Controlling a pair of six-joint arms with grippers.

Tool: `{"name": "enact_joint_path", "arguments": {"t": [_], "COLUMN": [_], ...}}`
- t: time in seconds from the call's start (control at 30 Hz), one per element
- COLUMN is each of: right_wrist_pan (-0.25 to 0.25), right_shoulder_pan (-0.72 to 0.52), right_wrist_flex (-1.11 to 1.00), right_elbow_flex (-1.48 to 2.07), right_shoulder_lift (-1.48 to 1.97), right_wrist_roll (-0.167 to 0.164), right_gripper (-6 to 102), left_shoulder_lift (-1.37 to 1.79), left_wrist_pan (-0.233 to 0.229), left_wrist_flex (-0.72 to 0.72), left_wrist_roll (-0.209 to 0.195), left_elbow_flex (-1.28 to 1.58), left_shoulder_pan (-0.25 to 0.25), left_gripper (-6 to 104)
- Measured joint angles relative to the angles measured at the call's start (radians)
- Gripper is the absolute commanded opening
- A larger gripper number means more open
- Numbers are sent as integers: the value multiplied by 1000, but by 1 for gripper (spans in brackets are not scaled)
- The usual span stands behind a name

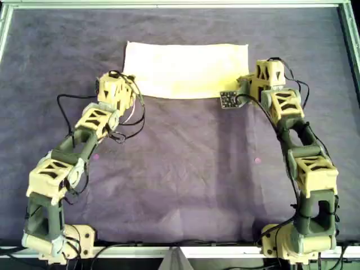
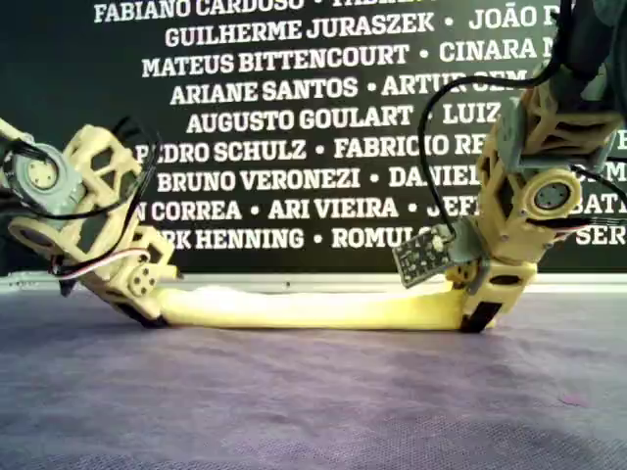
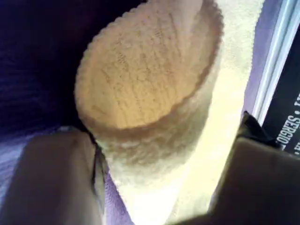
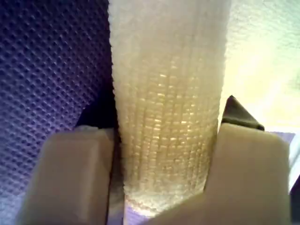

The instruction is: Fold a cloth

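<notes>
While the overhead view shows the cloth (image 1: 185, 68) as a flat pale yellow band lying across the far part of the purple mat (image 1: 185, 180), the exterior view shows its near edge lifted off the mat and strung low between the two grippers.

The left wrist view adds that the corner held there curls into an open loop, and that the left gripper (image 3: 159, 178) has its two fingers set fairly wide on either side of the cloth (image 3: 154, 93); whether they press it I cannot tell.

The right wrist view shows the right gripper (image 4: 166, 173) with its jaws well apart on either side of a smooth, wide strip of cloth (image 4: 168, 117); whether they grip it I cannot tell.

In the overhead view the left gripper (image 1: 125, 90) sits at the cloth's near left corner and the right gripper (image 1: 245, 87) at its near right corner.

The cloth's far edge lies near the mat's far border, by the metal frame (image 1: 169, 4). The mat between the arms and toward the near edge is open.

There is one cloth, one mat, two arms and two grippers. A small dark circuit board (image 1: 228, 99) hangs by the right gripper.
</notes>
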Motion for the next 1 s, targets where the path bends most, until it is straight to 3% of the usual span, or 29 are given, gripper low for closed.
{"name": "enact_joint_path", "arguments": {"t": [0.13,0.3,0.5,0.63,0.7,1.0], "right_wrist_pan": [0,0,-2,-6,-6,-15], "right_shoulder_pan": [0,0,-2,-2,-2,-3], "right_wrist_flex": [0,0,0,0,0,0], "right_elbow_flex": [0,0,0,0,0,0], "right_shoulder_lift": [0,0,0,0,0,0], "right_wrist_roll": [0,0,3,3,3,3], "right_gripper": [77,55,24,11,7,5], "left_shoulder_lift": [-6,-6,-6,-6,-6,44], "left_wrist_pan": [0,0,0,2,5,11], "left_wrist_flex": [0,0,0,0,0,0], "left_wrist_roll": [6,6,6,0,-2,-3], "left_elbow_flex": [-8,-8,-8,-8,-8,-5], "left_shoulder_pan": [0,0,0,0,0,0], "left_gripper": [94,84,39,5,-5,0]}}
